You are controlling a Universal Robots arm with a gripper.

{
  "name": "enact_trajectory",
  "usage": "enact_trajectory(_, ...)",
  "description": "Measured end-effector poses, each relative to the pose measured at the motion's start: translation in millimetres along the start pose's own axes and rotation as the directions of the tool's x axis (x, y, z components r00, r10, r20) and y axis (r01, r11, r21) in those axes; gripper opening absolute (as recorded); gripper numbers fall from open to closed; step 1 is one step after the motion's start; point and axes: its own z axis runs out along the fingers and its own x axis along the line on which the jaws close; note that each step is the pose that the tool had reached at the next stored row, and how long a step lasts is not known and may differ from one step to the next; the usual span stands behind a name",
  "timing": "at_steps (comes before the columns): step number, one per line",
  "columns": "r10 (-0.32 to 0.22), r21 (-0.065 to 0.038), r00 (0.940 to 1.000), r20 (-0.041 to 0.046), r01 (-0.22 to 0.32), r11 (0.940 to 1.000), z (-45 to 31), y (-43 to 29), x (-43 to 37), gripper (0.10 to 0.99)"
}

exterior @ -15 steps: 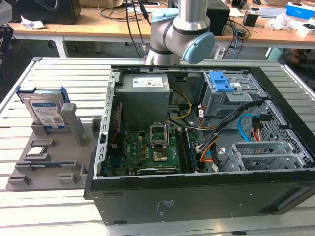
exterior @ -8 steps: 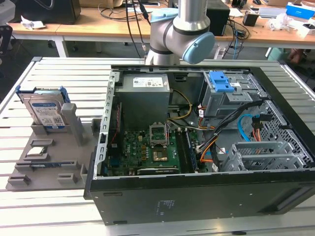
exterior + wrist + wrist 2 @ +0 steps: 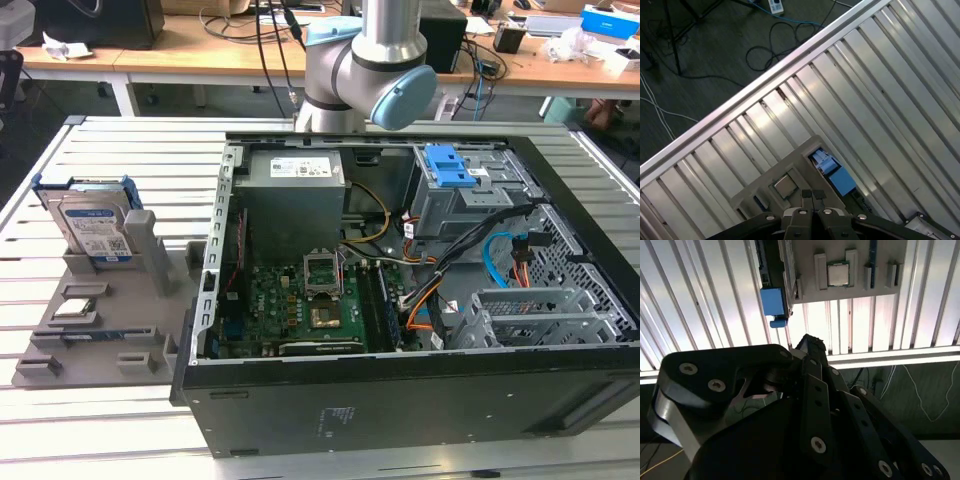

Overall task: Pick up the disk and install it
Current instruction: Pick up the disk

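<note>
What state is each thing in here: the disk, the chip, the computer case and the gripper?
disk: standing on edge in the grey holder, not picked up, nothing touching it.
chip: lying flat in the same holder.
computer case: lying on its side, open, its insides exposed.
gripper: shut, holding nothing, above the slatted table near the holder.

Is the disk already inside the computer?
No, the disk stands upright in the grey holder on the exterior view's left, outside the open computer case.
</note>
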Motion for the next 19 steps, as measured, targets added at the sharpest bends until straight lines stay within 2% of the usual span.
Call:
enact_trajectory(5, -0.055, -0.001, 0.9985, -0.0025, 0.055, 0.9985, 0.0, 0.0, 0.0, 0.106)
enact_trajectory(11, -0.120, -0.003, 0.9927, -0.0053, 0.120, 0.9927, 0.0, 0.0, 0.0, 0.106)
enact_trajectory(15, -0.155, -0.004, 0.9880, -0.0067, 0.155, 0.9880, 0.0, 0.0, 0.0, 0.106)
enact_trajectory(19, -0.197, -0.005, 0.9804, -0.0084, 0.197, 0.9804, 0.0, 0.0, 0.0, 0.106)
